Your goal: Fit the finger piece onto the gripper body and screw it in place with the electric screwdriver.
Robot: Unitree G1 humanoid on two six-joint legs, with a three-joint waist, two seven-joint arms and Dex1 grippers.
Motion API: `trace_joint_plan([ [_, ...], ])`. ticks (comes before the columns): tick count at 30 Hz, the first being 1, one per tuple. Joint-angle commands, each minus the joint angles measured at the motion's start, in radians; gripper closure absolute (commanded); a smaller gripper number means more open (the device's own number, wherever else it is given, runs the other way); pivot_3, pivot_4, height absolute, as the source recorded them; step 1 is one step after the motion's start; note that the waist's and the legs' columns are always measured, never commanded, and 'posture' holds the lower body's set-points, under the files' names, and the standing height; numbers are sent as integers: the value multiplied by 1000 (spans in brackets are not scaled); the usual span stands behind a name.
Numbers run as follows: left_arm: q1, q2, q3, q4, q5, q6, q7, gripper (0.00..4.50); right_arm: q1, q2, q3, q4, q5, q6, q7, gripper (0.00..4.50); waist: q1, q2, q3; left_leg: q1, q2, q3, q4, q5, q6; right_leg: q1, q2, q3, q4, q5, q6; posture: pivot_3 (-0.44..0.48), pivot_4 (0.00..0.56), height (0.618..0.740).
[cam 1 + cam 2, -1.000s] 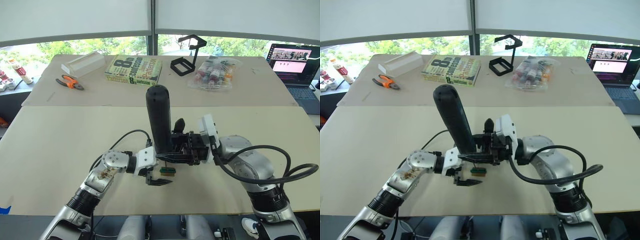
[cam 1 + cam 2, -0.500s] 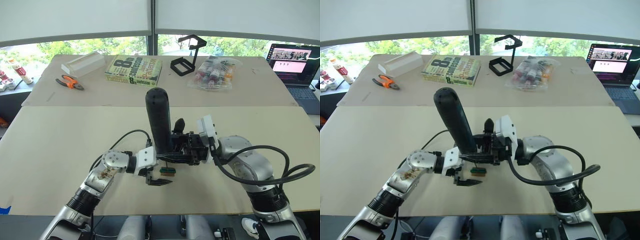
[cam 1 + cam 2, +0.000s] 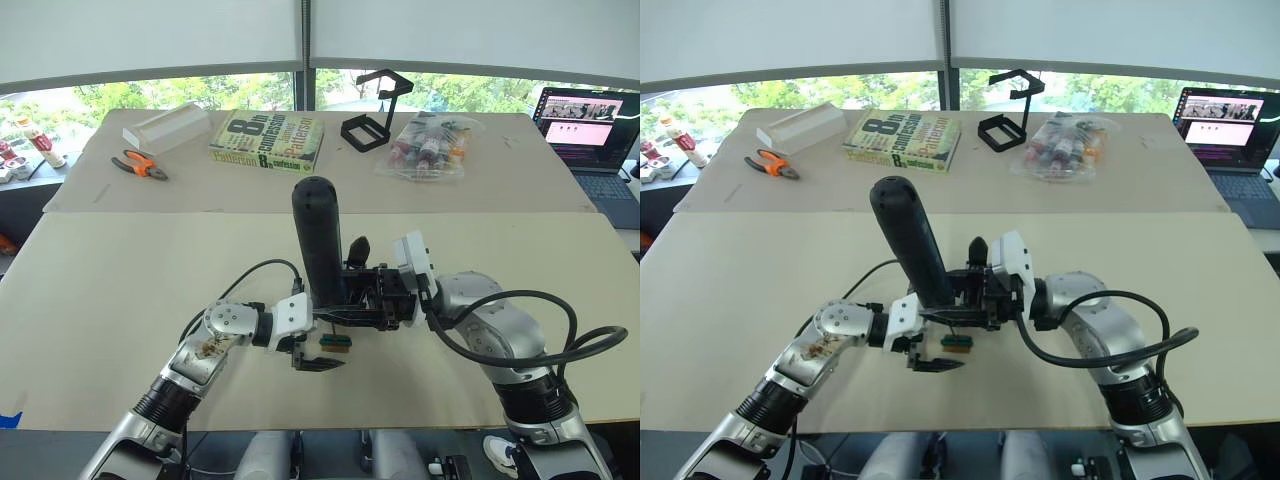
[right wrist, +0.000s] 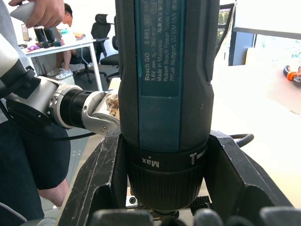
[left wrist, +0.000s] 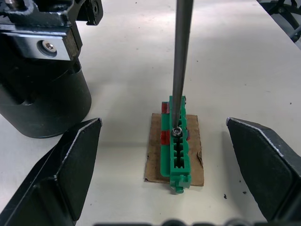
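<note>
Near the front middle of the pale tabletop (image 3: 120, 280), the right claw (image 3: 345, 298) is clamped around the electric screwdriver (image 3: 317, 240), holding it almost upright with its rounded butt uppermost. The right wrist view shows the claw's two black fingers (image 4: 101, 176) pressed against either side of the tool's collar, below a printed blue label. From the left wrist view, the thin metal bit (image 5: 182, 56) comes straight down and its tip sits in a slot of a small green strip (image 5: 176, 141) that lies on a scrap of brown card (image 5: 154, 155).

The left claw (image 3: 312, 360) is spread wide, low over the tabletop, with the green strip between its two fingers (image 5: 70, 162) and neither finger touching it. The gripper body (image 5: 40, 70), a black cylinder topped with a bracket and a silvery screw, hangs above the tabletop just beside one of those fingers; whether they touch I cannot tell. In the head view a small black pointed tip (image 3: 358, 247) rises just behind the right claw, beside the screwdriver; I cannot tell whether it is the finger piece.

On the far tabletop lie a white box (image 3: 165, 127), orange-handled pliers (image 3: 139, 164), a book (image 3: 267, 139), a black wire-frame stand (image 3: 375, 112) and a clear bag of small bottles (image 3: 428, 147). A laptop (image 3: 590, 135) sits open at the far right.
</note>
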Motion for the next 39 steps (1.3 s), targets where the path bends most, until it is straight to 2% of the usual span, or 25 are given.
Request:
trace_joint_plan([
  [1, -9, -1, 8, -15, -10, -5, -3, 0, -4, 8, -16, -37, 14, -31, 0, 2610, 0, 0, 0, 0, 0, 0, 0, 0, 0, 0, 0, 0, 0, 0, 0, 0, 150, 740],
  [39, -11, -3, 7, -11, -7, -8, 0, 0, 16, -5, -10, -68, 27, -2, 2, 2610, 0, 0, 0, 0, 0, 0, 0, 0, 0, 0, 0, 0, 0, 0, 0, 0, 150, 740],
])
